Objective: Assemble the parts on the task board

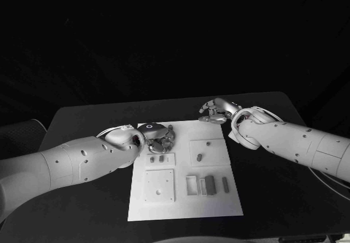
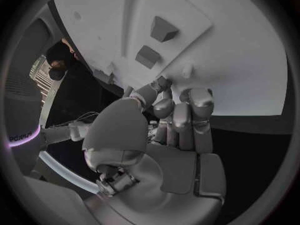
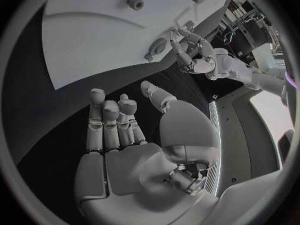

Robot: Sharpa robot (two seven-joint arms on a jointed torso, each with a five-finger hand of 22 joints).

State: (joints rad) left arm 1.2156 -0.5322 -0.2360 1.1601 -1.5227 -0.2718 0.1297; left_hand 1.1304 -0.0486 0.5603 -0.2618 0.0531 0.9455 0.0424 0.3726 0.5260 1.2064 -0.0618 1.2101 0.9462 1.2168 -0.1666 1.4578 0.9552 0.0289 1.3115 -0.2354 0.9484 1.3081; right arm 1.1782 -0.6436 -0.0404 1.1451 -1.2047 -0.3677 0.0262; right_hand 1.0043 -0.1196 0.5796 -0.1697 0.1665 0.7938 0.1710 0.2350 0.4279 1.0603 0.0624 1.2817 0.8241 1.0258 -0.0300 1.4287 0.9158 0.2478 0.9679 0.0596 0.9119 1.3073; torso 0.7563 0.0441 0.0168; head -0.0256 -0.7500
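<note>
2 hands (image 1: 157,137) (image 1: 216,112); 1 task board (image 1: 186,205); approx. 6 parts (image 1: 211,185).

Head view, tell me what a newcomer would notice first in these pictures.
The white task board lies in the middle of the black table, with small grey parts on it. The left hand hangs over the board's far left corner, fingers curled downward. The right hand hovers over the table just beyond the board's far right corner, holding nothing.
</note>
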